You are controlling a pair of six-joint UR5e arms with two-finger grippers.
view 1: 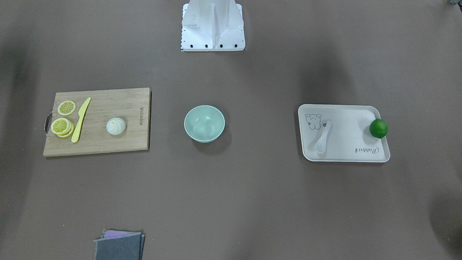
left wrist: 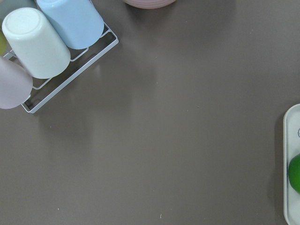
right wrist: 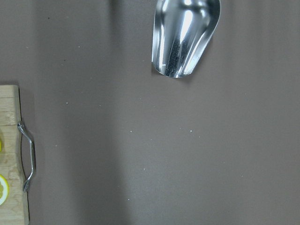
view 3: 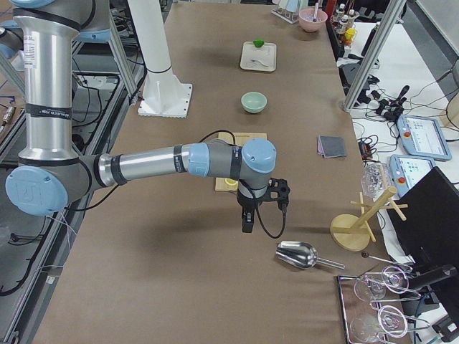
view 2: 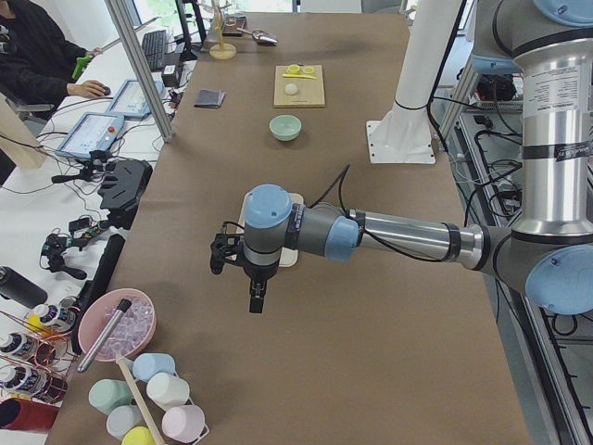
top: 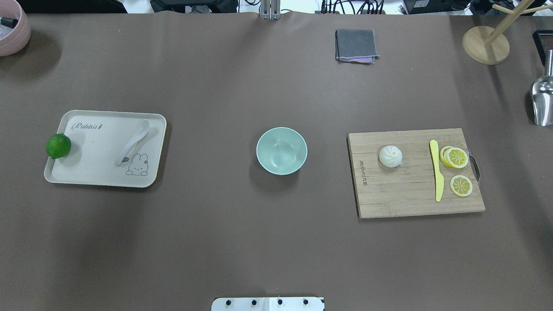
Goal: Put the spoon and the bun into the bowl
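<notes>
The white spoon (view 1: 323,137) lies on the cream tray (view 1: 346,146), also in the overhead view (top: 134,136). The white bun (view 1: 116,126) sits on the wooden cutting board (view 1: 108,144), also in the overhead view (top: 390,156). The empty mint-green bowl (view 1: 204,123) stands mid-table between them (top: 281,150). My left gripper (view 2: 256,298) hangs over the table's left end, short of the tray. My right gripper (view 3: 247,221) hangs past the board at the right end. Both show only in side views, so I cannot tell whether they are open or shut.
A green lime (top: 58,146) sits at the tray's edge. A yellow knife (top: 437,170) and lemon slices (top: 458,157) lie on the board. A metal scoop (right wrist: 184,35), a wooden stand (top: 486,43), a grey cloth (top: 355,45) and a pink bowl (top: 11,28) ring the table. Cups (left wrist: 44,40) lie in a rack.
</notes>
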